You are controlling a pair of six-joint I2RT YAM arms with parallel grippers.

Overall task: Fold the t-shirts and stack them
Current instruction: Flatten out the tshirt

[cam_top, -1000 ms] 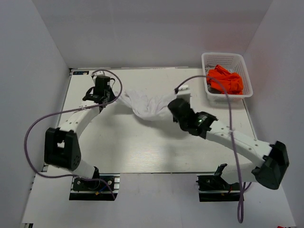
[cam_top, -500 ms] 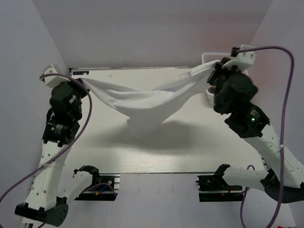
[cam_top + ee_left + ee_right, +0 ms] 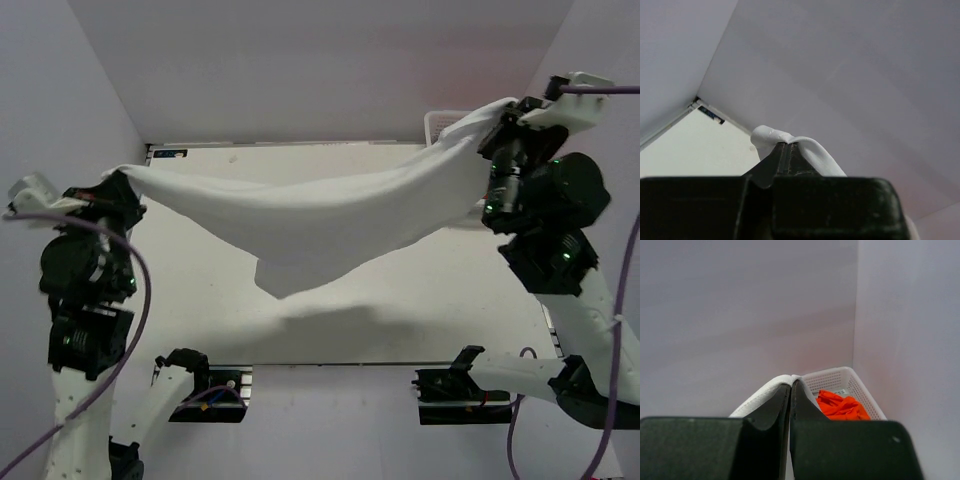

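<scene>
The white t-shirt (image 3: 300, 215) hangs stretched in the air between both grippers, high above the table, sagging to a point in the middle. My left gripper (image 3: 118, 183) is shut on its left end; the cloth (image 3: 771, 136) folds over the closed tips (image 3: 785, 146). My right gripper (image 3: 500, 118) is shut on its right end; the cloth (image 3: 765, 390) drapes over the closed tips (image 3: 791, 382). The orange t-shirt (image 3: 840, 406) lies crumpled in the basket, hidden behind the right arm in the top view.
The white lattice basket (image 3: 832, 377) stands at the table's far right corner; only its rim (image 3: 432, 120) shows in the top view. White walls enclose the table (image 3: 400, 290) on three sides. Both arm bases sit at the near edge.
Both arms have risen and spread apart, lifting the white t-shirt off the table and pulling it out wide. The right arm now covers the basket in the top view.
</scene>
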